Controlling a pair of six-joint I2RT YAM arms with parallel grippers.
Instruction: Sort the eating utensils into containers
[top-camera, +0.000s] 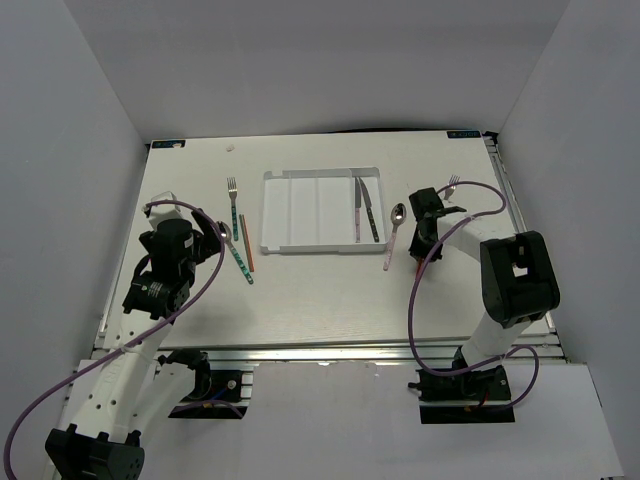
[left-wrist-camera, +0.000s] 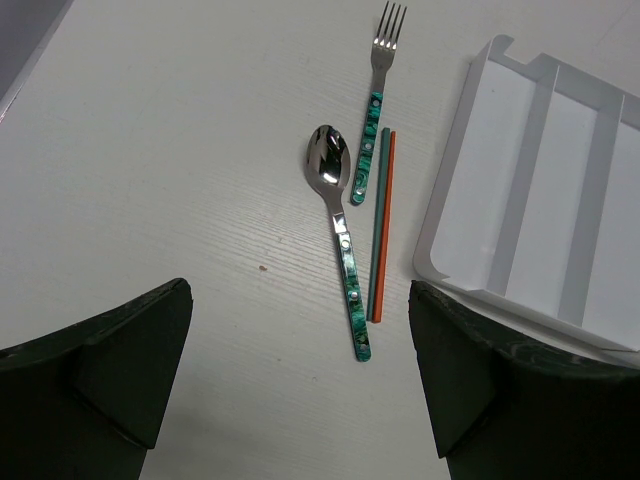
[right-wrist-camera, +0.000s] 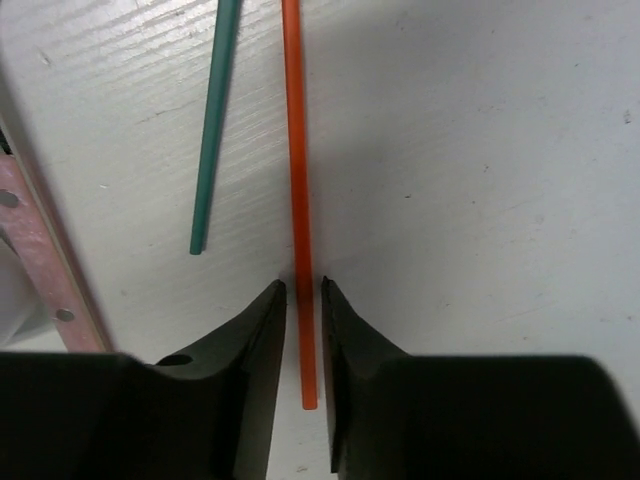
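White table (top-camera: 330, 300); left gripper (left-wrist-camera: 297, 300) agape; right gripper (right-wrist-camera: 303, 290) barely apart astride orange chopstick (right-wrist-camera: 296, 150), teal chopstick (right-wrist-camera: 215, 120) beside

White table (top-camera: 320, 300) boxed by pale walls (top-camera: 330, 60) — evenly lit

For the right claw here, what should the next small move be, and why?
Probably close the right claw the last bit before lifting. Its fingers straddle the thin orange-red chopstick lying on the white table, with slivers of gap on each side, so it looks not yet pinched.
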